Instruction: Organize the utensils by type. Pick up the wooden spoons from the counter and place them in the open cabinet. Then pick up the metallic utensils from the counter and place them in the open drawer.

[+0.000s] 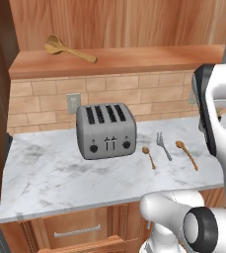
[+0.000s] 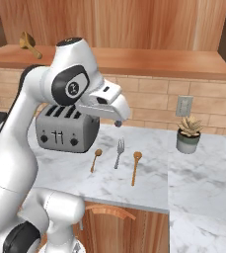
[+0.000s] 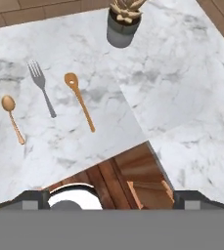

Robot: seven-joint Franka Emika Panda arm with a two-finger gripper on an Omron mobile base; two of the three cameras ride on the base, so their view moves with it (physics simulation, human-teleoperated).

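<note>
On the plain flat shelf of the open upper cabinet of reddish-brown wood, far left: one long light-brown wooden spoon, lying flat, oval bowl to the left, handle slanting right and nearer.

On the white marble counter with grey veining, right of a grey four-slot metal toaster: three utensils in a row, close but not touching, all with heads toward the far brick wall.

- Left: small thin spoon with a coppery-brown sheen.
- Middle: slim silver-grey four-tined fork.
- Right: second long light-brown wooden spoon, handle angled slightly toward the near right.

Farther right, near the wall: small potted plant in a grey pot, below a pale wall outlet.

Under the counter's near edge: orange-brown wood of the open drawer, jutting forward, inside not visible from the left base view.

Two-finger gripper: dark tips spread wide apart, nothing between them. Hangs above the counter's near edge, looking down, with the three utensils off to its left in the hand view and none of them touched.

Seen from the right base view: white arm bent high, hand in front of the toaster and well above the marble.
</note>
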